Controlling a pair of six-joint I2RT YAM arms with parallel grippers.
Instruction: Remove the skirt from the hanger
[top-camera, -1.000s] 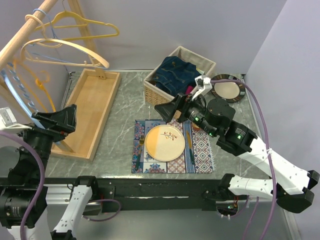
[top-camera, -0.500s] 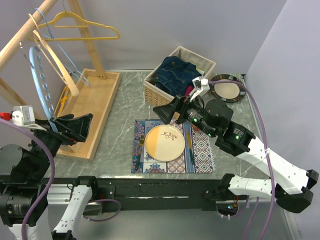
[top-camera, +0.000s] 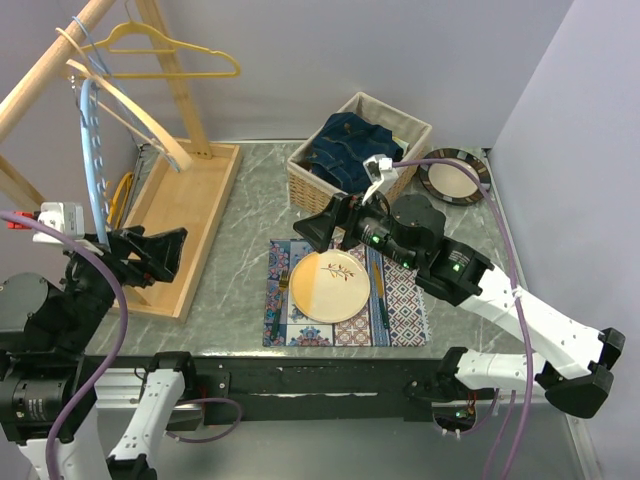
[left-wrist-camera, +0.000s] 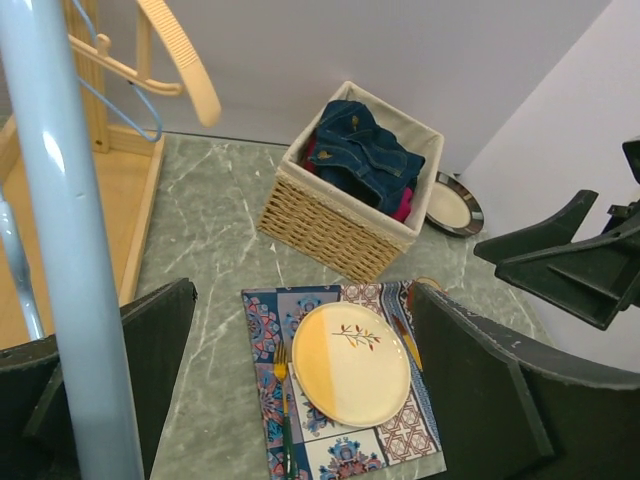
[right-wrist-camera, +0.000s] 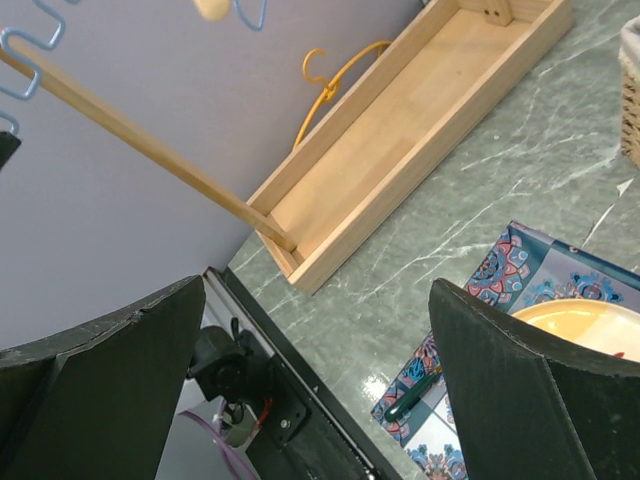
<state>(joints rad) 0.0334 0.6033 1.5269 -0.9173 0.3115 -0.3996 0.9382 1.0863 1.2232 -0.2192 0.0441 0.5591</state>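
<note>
Over the last half second the cream hanger (top-camera: 135, 110) and the blue hanger (top-camera: 92, 150) have swung on the rail, and the right gripper (top-camera: 325, 228) has edged left. It and the left gripper (top-camera: 160, 255) are spread wide, holding nothing. The denim skirt (top-camera: 355, 145) lies in the wicker basket (top-camera: 320, 190), far right of the hangers.

- Tabletop (top-camera: 240, 270): grey-green marble pattern with white veining and a slightly glossy finish.
- Back wall (top-camera: 400, 50): plain, pale lavender-grey, unmarked.
- Right wall (top-camera: 590, 110): same pale finish; meets the back wall in a corner behind the tabletop's far right.
- Wooden rack (top-camera: 190, 200): light wood; long tray base on the tabletop's left side, with upright post and slanted rail.
- Light: soft and even, with faint shadows.
</note>
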